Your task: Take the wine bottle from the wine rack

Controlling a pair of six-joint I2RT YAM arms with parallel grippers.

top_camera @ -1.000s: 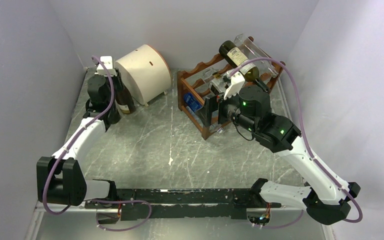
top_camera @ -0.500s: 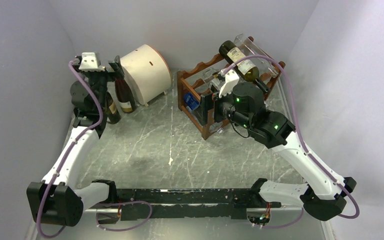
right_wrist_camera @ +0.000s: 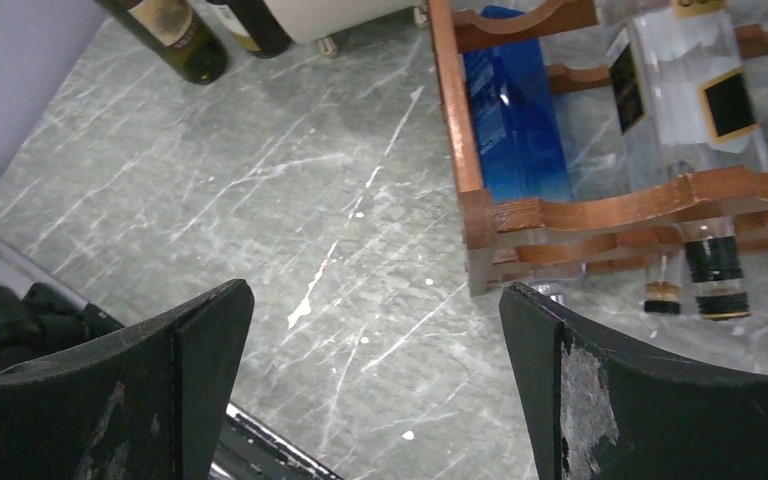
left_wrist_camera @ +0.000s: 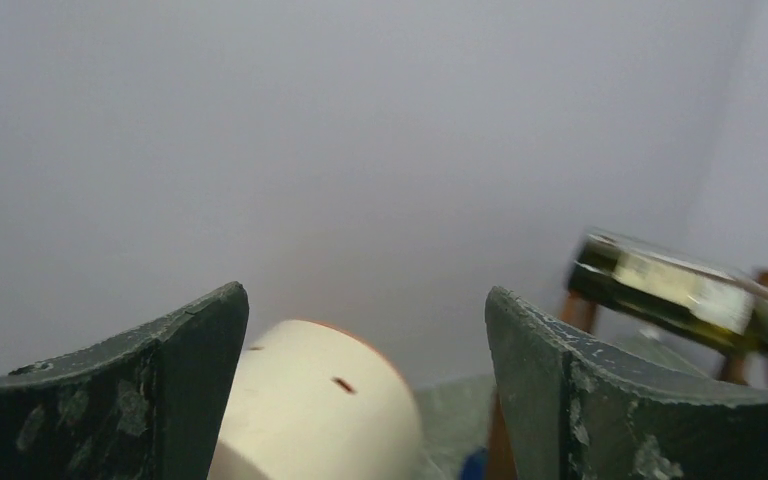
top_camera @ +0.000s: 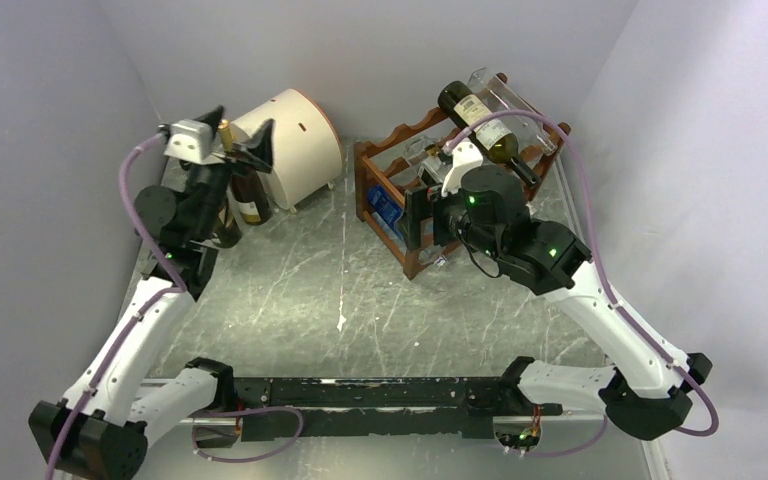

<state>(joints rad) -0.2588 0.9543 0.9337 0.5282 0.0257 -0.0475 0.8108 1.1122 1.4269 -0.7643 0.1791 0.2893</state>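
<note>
The reddish-brown wine rack (top_camera: 385,170) stands at the back right of the table. A dark wine bottle (top_camera: 475,113) with a cream label lies across its top tier and also shows as the wine bottle (left_wrist_camera: 665,288) in the left wrist view. Two dark bottles (top_camera: 250,195) stand upright at the back left. My left gripper (top_camera: 238,135) hangs open above their necks, with nothing between its fingers (left_wrist_camera: 365,300). My right gripper (top_camera: 418,215) is open at the rack's near corner, above bare tabletop (right_wrist_camera: 375,290), and holds nothing.
A cream cylindrical drum (top_camera: 290,140) lies beside the standing bottles. The rack's (right_wrist_camera: 480,200) lower tiers hold a blue bottle (right_wrist_camera: 515,110) and a clear bottle (right_wrist_camera: 690,90). A clear bottle (top_camera: 520,100) lies on top at the back. Walls close in on three sides.
My left gripper opened, let go of the dark bottle standing at the back left, and rose above it. My right arm shifted slightly left beside the rack.
</note>
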